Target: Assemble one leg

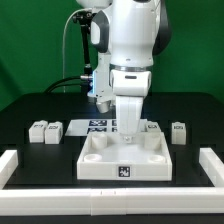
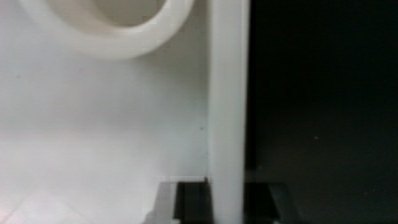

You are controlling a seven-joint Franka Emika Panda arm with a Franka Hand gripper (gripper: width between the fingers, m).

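Observation:
The white panel [image 1: 120, 160], with round corner sockets and a tag on its front face, lies at the front middle of the table. My gripper [image 1: 128, 130] is down at its far edge, near the middle. In the wrist view the gripper [image 2: 228, 202] straddles the panel's thin raised rim [image 2: 228, 100], and the two dark fingers [image 2: 189, 205] press on either side of it. One round socket [image 2: 125, 25] shows beside the rim. Two legs [image 1: 40, 130] [image 1: 56, 128] stand on the exterior view's left and two more [image 1: 178, 131] [image 1: 152, 127] on the right, all apart from the gripper.
The marker board [image 1: 97, 125] lies flat behind the panel, partly hidden by the arm. White rails stand at the table's left [image 1: 10, 162] and right [image 1: 212, 165] front corners. Black table [image 2: 329, 110] lies beyond the panel's rim.

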